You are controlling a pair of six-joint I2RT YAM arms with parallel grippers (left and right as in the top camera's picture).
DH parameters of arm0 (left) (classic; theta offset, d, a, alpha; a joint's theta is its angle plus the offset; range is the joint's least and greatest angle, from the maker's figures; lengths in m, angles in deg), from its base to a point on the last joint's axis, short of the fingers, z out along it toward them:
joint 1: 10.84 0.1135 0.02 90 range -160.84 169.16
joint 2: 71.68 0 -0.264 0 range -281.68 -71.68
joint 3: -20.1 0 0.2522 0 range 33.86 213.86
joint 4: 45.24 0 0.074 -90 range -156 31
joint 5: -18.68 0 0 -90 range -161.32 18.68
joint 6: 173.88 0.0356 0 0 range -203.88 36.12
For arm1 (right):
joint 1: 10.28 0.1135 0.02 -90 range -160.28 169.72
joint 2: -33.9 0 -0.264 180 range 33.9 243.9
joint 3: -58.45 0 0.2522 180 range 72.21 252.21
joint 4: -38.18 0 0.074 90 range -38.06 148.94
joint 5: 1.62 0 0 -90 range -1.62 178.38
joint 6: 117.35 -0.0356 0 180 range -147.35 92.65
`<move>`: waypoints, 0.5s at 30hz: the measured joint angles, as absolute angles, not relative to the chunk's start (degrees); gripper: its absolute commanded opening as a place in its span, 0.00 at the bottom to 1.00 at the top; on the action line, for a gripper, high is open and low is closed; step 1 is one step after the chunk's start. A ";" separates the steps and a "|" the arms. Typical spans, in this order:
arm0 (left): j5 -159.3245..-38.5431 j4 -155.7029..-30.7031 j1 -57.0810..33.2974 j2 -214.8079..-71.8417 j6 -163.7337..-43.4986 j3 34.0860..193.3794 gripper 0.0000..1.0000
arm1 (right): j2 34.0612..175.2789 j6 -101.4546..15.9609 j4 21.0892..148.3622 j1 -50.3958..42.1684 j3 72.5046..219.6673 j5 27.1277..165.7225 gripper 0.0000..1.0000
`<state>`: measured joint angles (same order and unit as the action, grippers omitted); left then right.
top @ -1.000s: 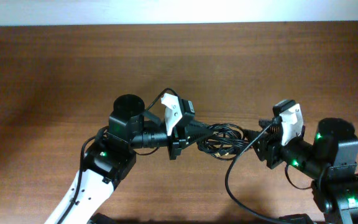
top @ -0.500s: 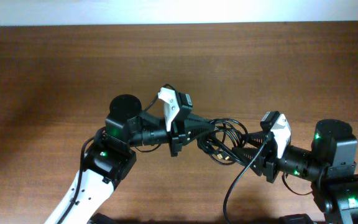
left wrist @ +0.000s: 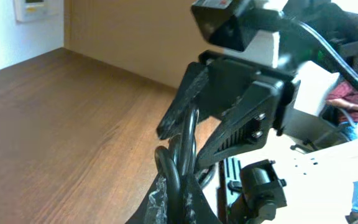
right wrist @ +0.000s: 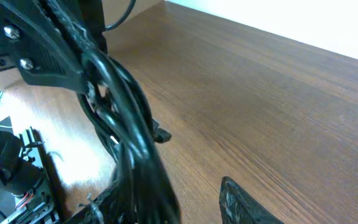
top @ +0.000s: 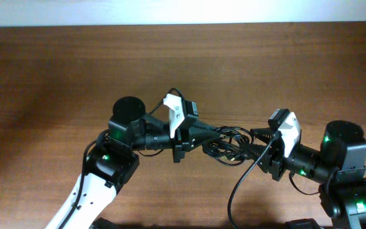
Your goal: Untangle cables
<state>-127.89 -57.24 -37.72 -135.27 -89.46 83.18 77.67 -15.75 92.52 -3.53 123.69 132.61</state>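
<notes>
The cables are a small tangled bundle of thin black cords held well above the brown table, between my two grippers. My left gripper is shut on strands at the bundle's left side. In the left wrist view its fingers pinch a black strand. My right gripper is at the bundle's right side. In the right wrist view its fingers are apart, and the cables lie over its left finger. The right finger is bare.
A thicker black cord loops from the right arm down toward the table's front edge. A second one arches over the left wrist. The right arm's base stands at the right, the left arm's base at centre left.
My right gripper has moved left toward the bundle, dipping toward the front and then coming back a little. My left gripper rose slightly and settled back, still holding the cables.
</notes>
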 measured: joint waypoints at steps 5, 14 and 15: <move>-126.23 -57.70 -37.72 -135.27 -89.22 83.18 0.00 | 77.60 -15.75 92.21 -3.53 125.38 124.87 0.45; -129.23 -55.42 -37.69 -135.27 -89.03 83.18 0.00 | 77.60 -15.56 93.28 -3.53 125.38 122.51 0.45; -129.42 -55.36 -37.72 -135.27 -89.03 83.18 0.00 | 77.60 -15.53 93.94 -3.53 125.38 123.08 0.45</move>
<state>-129.42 -55.36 -37.72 -135.27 -89.03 83.18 77.60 -15.53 93.94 -3.53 125.38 123.08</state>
